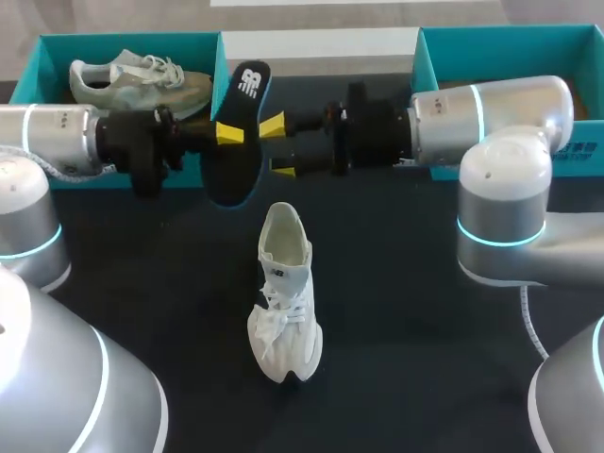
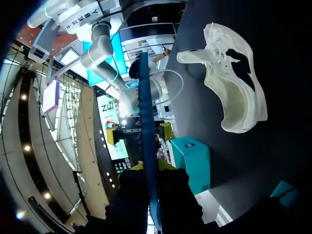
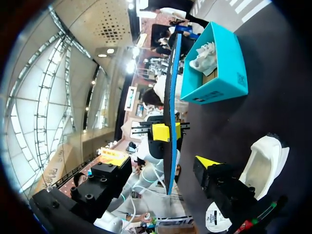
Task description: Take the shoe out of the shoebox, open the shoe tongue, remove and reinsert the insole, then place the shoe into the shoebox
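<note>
From the head view, our shoe (image 1: 283, 293) stands on its sole mid-table (image 1: 425, 330), outside both boxes, with its toe toward us. Beyond its heel, our left claw (image 1: 232, 133) pinches the insole (image 1: 241, 165), which is held up roughly level with its printed face showing. Our right claw (image 1: 277, 147) sits beyond the shoe too, right at the insole's edge, with its fingers spread and gripping nothing. Farther beyond the shoe, to its left, is the left box (image 1: 123, 42) with a grey shoe (image 1: 132, 80) inside. To its right is the right box (image 1: 510, 40).

In the left wrist view we see the insole edge-on, running out from between our left claw's fingers, which press on it from both sides. The shoe lies on the table beside the insole, its opening and laces visible. Past the insole, the right claw's yellow tips show one on each side of it, both clear of it.

In the right wrist view the insole is again edge-on, with the left claw's yellow tips clamped on both of its faces. One yellow tip of our right claw shows, between the insole and the shoe and touching neither. The left box with the grey shoe lies beyond.
</note>
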Controlling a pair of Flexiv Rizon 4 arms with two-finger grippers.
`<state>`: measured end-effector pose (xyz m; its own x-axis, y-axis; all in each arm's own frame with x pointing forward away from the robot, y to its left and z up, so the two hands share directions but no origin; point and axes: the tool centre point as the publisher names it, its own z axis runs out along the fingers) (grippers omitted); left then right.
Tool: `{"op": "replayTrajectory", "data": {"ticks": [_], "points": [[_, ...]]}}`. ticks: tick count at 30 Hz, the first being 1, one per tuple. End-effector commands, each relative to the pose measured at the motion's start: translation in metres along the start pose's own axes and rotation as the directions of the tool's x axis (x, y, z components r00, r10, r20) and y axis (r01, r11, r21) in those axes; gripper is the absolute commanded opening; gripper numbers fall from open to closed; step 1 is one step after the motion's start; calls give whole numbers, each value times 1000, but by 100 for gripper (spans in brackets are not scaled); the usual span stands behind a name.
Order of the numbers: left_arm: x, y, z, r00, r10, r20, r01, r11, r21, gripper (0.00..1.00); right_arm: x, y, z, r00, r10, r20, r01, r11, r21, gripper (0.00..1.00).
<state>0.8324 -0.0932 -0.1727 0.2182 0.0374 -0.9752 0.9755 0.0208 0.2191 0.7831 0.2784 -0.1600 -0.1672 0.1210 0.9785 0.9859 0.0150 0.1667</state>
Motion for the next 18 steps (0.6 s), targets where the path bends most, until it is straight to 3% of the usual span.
{"op": "replayTrajectory", "data": {"ticks": [1,4,18], "points": [[5,5,11,1000,0,-2,0,1000,-2,0,-2,3,13,1000,4,-1,-4,1000,11,59],[6,8,14,1000,0,1,0,1000,-4,0,-3,2,16,1000,9,-7,-8,1000,17,48],[4,8,33,999,-1,48,2,999,-39,0,-6,1,24,999,29,-24,-28,998,49,37]]}}
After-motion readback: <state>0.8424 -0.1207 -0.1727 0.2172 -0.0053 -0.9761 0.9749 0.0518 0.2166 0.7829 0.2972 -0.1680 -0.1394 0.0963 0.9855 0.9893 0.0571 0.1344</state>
